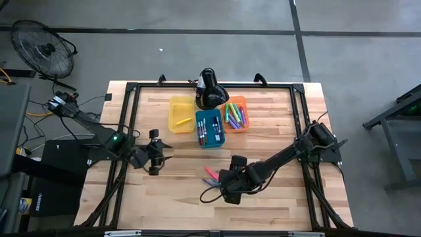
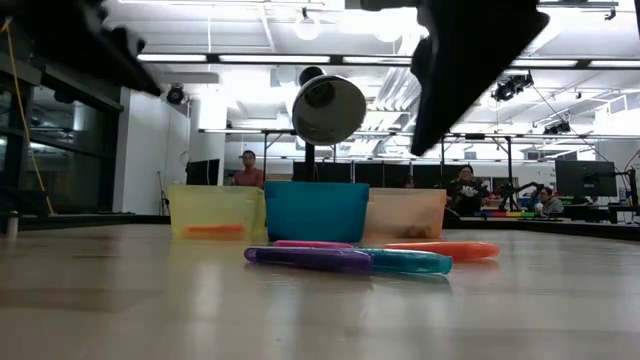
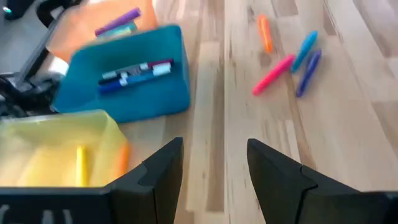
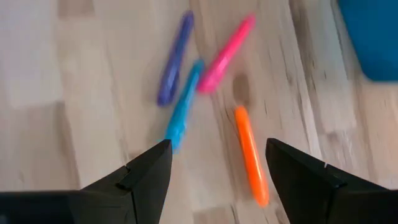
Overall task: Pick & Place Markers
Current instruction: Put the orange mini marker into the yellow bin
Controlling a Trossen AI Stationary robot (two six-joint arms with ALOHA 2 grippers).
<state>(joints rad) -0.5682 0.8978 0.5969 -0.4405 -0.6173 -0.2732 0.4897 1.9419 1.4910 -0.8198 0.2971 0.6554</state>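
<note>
Markers point(image 1: 210, 176) partly sorted: left hand point(image 1: 155, 170), mid-left, gapes empty; yellow bin point(image 1: 181, 113), blue bin point(image 1: 209, 128) and orange bin point(image 1: 236, 114), upper centre, already hold several; four lie on the table point(image 1: 276, 99) beneath the partly open right hand point(image 4: 217, 163), lower centre.

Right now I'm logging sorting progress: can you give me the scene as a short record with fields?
loose markers: four on the bare table: purple marker, teal marker, pink marker, orange marker
yellow bin: holds a yellow marker and an orange one
blue bin: holds several markers
orange bin: holds several markers
right gripper: open, empty, above the loose markers
left gripper: open, empty, beside the bins
</note>
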